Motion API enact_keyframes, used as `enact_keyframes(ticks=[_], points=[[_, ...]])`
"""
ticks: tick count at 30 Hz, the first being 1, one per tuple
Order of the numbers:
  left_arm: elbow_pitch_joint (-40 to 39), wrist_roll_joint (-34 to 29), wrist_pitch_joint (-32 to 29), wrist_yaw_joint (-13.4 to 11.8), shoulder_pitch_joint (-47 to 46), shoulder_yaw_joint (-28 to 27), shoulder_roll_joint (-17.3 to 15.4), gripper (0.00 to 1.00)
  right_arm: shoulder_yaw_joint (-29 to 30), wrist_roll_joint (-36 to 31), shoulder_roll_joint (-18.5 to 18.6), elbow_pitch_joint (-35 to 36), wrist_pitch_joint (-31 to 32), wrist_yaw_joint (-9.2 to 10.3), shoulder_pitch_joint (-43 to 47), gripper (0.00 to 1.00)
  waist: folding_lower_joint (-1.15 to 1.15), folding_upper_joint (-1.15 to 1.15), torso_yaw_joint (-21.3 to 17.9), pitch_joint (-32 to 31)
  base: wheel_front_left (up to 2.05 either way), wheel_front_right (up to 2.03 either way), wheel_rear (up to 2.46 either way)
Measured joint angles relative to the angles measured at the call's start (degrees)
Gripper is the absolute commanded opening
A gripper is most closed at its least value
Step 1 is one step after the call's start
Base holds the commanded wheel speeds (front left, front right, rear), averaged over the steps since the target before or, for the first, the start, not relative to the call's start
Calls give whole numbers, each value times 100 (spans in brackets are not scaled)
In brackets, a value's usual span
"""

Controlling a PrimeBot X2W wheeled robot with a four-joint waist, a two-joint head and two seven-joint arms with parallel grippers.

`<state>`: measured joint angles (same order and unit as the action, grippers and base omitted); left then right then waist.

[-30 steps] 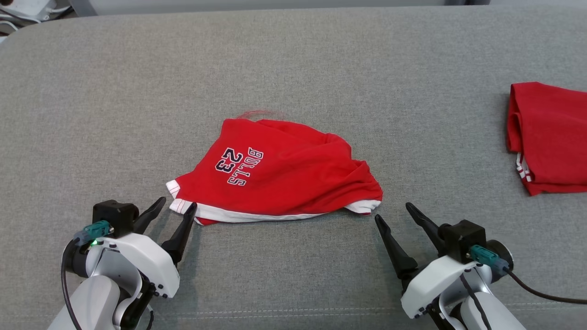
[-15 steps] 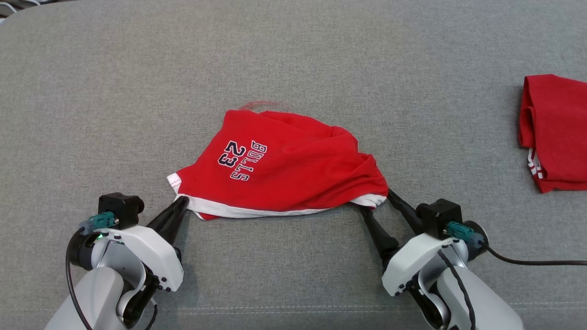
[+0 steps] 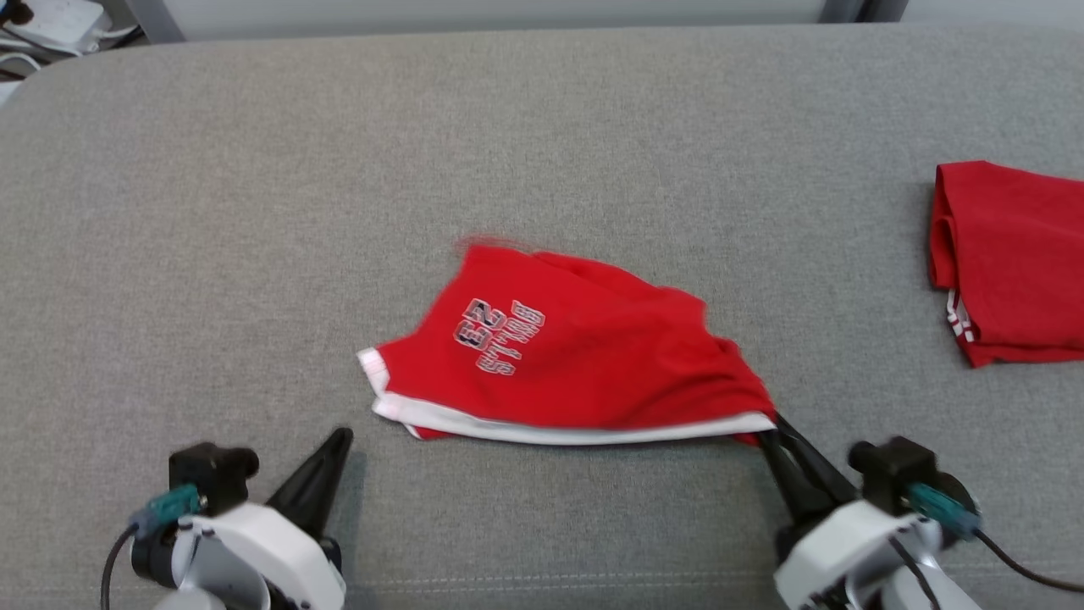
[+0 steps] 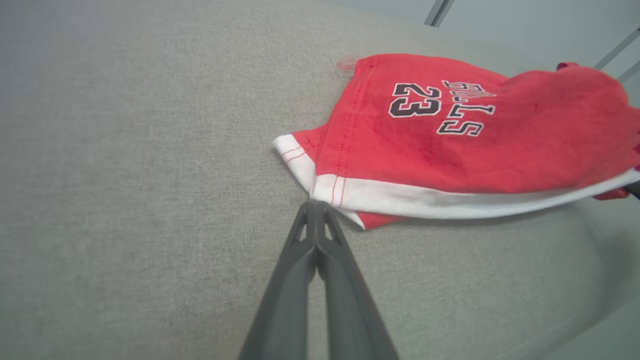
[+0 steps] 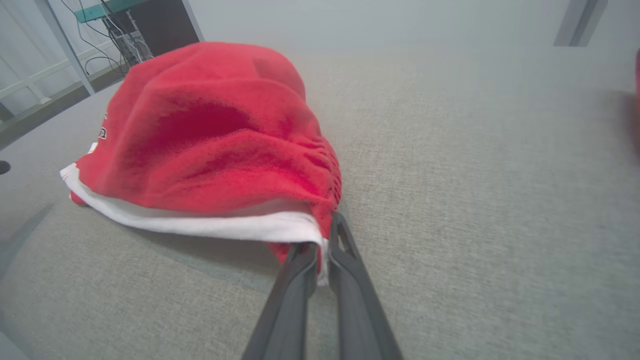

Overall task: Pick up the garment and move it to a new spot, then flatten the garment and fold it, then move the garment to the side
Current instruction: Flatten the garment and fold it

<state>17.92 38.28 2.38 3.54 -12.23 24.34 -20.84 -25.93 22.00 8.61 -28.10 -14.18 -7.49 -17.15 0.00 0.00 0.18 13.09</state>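
Note:
The garment [image 3: 584,364] is a pair of red shorts with a white hem and "BULLS 23" print, lying crumpled mid-cushion and slightly blurred. My right gripper [image 3: 769,425] is shut on the garment's right hem corner; in the right wrist view, the white hem [image 5: 280,227] runs in between the shut fingers of my right gripper [image 5: 322,247]. My left gripper [image 3: 341,437] is shut with nothing in it, a short way off the garment's left corner. In the left wrist view, my left gripper [image 4: 315,205] has its tips right beside the white hem [image 4: 400,197].
A second red garment [image 3: 1008,263] lies folded at the right edge of the grey fabric cushion [image 3: 254,212]. A stitched seam [image 3: 550,580] runs along the near edge. White gear [image 3: 51,21] sits beyond the back left corner.
Both grippers have shut: the right one on the garment's right hem corner, the left one on nothing. The garment has slid right, away from the left gripper. The camera has also shifted.

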Motion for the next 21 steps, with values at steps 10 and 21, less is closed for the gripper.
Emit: enact_keyframes(ticks=[10,21], points=[[-1790,168,-488,-677,1230,-170,-403,0,888,-500,199,1504,312,0,1290,0,0,0,-100,-169,0,0,0],[-2217,-504,591,-1555,994,-716,-286,100,937,-542,58,1808,536,0,1419,0,0,0,-108,-224,0,0,0]])
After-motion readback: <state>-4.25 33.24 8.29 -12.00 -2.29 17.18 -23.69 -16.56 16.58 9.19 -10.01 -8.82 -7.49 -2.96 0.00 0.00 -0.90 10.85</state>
